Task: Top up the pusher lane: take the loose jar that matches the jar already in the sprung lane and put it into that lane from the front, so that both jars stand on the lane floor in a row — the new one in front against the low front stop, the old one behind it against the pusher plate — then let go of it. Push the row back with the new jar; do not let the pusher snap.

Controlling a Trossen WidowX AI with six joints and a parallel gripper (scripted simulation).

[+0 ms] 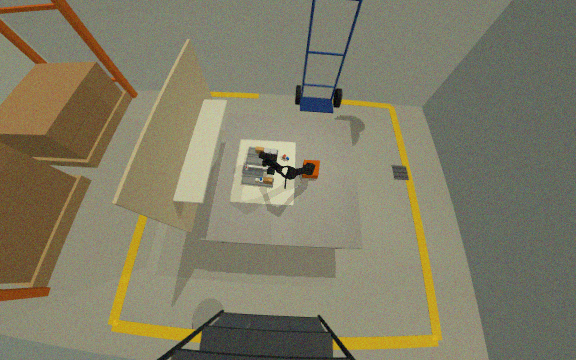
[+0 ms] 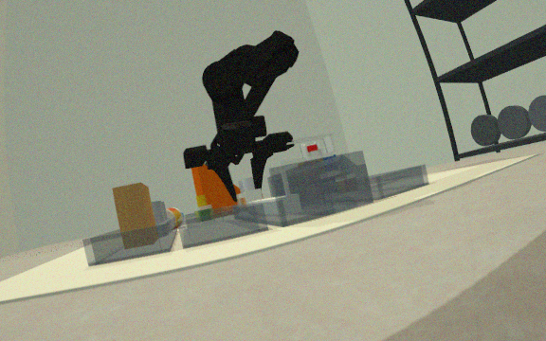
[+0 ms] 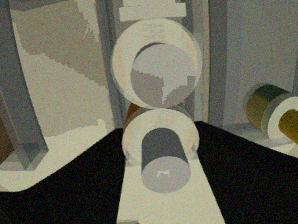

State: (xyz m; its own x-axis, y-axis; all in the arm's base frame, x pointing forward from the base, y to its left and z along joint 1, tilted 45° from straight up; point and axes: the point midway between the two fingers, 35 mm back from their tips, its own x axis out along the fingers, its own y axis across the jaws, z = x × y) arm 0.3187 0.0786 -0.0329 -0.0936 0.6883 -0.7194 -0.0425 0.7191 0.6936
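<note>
At the lane's mouth, the claw is pinching the new jar, the old jar close by at twelve o'clock in the wrist view, so pushing back seems underway, calling next for gentle seating behind the stop before release.

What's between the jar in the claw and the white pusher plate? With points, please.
In the wrist view, another round-lidded jar (image 3: 162, 75) stands between the held jar (image 3: 165, 175) and the white plate (image 3: 152, 11).
</note>
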